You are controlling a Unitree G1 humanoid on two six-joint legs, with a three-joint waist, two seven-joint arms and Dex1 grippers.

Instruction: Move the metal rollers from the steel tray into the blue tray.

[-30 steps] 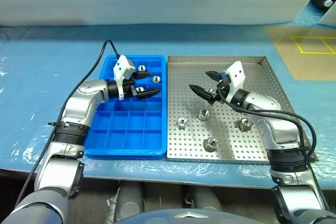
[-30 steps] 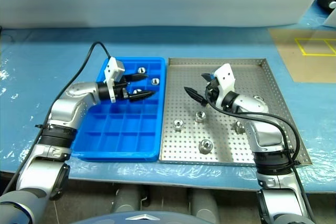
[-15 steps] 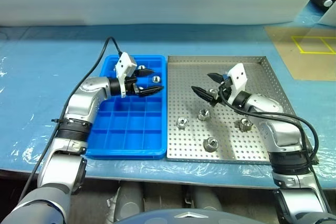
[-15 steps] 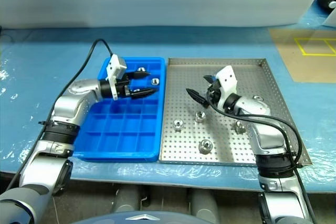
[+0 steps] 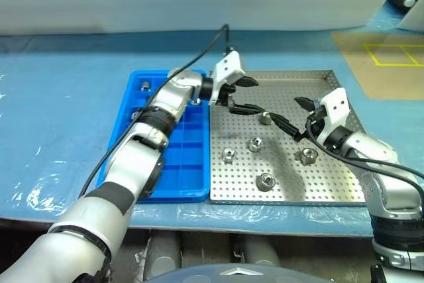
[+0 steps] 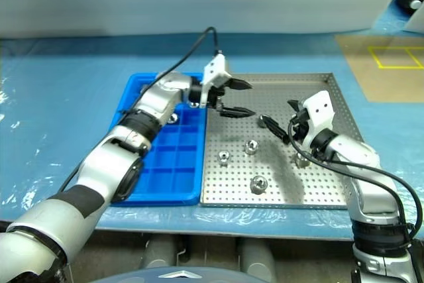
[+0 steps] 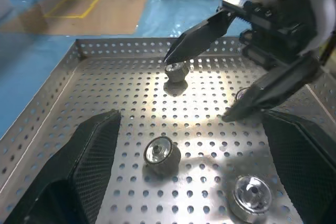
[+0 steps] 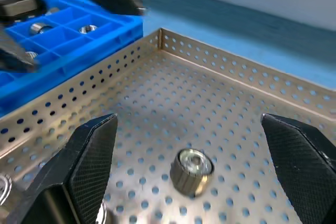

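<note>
The steel tray holds several metal rollers, among them one at the back, one mid-tray and one near the front. To its left is the blue tray, with a roller in a back compartment. My left gripper is open over the steel tray's back left part, holding nothing. My right gripper faces it, open and empty. The back roller lies just ahead of its fingers, and one fingertip hovers right over it.
Both trays rest on a table under blue plastic sheet. A brown board with a yellow square lies at the back right. The left arm's black cable loops above the left gripper.
My left gripper swung right, from above the blue tray to over the steel tray. My right gripper drew back toward the right. Both stayed open.
</note>
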